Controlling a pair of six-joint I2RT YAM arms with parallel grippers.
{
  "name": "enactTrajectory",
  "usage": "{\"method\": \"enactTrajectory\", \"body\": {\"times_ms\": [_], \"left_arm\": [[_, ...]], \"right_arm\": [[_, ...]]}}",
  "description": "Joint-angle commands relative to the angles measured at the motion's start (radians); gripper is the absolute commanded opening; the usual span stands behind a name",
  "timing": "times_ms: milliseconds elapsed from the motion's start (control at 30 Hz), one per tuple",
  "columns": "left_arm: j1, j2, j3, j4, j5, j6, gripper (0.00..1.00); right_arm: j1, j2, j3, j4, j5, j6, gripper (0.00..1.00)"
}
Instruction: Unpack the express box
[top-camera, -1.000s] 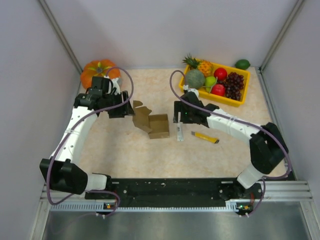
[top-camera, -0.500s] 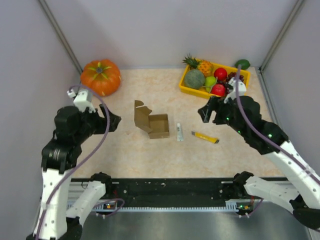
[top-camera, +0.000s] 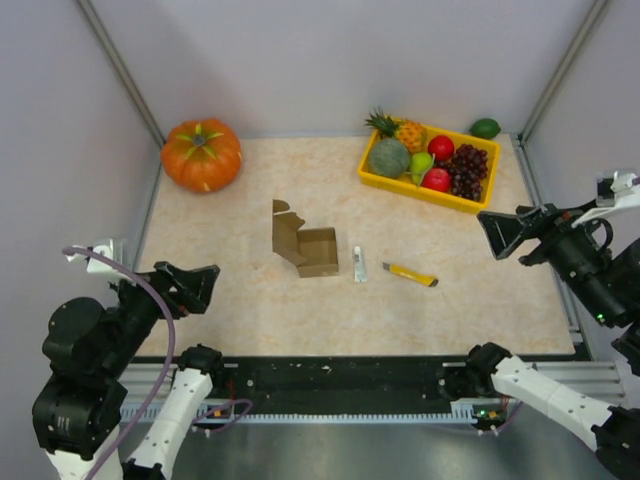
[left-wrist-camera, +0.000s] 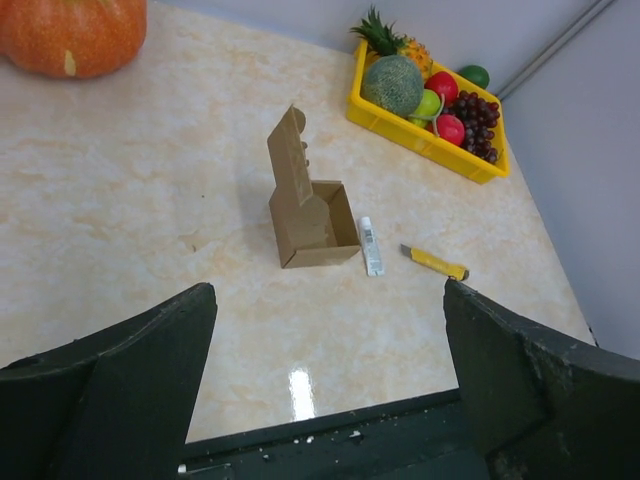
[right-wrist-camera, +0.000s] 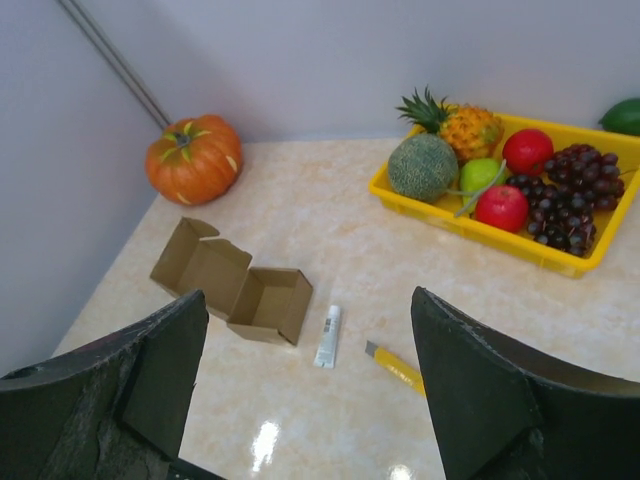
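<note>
The express box (top-camera: 318, 252) lies open in the middle of the table, a small brown carton with its lid flap (top-camera: 287, 227) standing up on the left; nothing shows inside it. A white tube (top-camera: 359, 264) and a yellow utility knife (top-camera: 410, 274) lie just right of it. My left gripper (top-camera: 200, 285) hangs open, high over the near left, far from the box (left-wrist-camera: 315, 225). My right gripper (top-camera: 492, 235) hangs open, high at the right, with the box (right-wrist-camera: 265, 303) well beyond its empty fingers.
An orange pumpkin (top-camera: 201, 154) sits at the back left. At the back right stands a yellow tray (top-camera: 410, 188) of fruit, with a green fruit (top-camera: 485, 128) behind it. Grey walls close in three sides, and a black rail (top-camera: 340, 375) runs along the near edge.
Both arms have drawn back from the box, rising out toward the near left and right sides. The left gripper has opened wider. Box, tube and knife have stayed put.
</note>
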Motion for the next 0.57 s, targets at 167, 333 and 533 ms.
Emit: {"method": "enactTrajectory", "body": {"times_ms": [167,333,533], "left_arm": [[0.0,0.046,0.099,-0.131,-0.039,-0.019,0.99],[0.0,0.047,0.129,-0.14,-0.045,-0.021,0.99],[0.0,0.044,0.152,-0.148,-0.102,-0.021,0.99]], "right_arm": [[-0.005,0.083,0.189,-0.125,0.007,-0.103,0.82],[-0.005,0.08,0.183,-0.126,-0.007,-0.106,0.82],[-0.005,0.077,0.179,-0.138,-0.026,-0.107,0.82]]}}
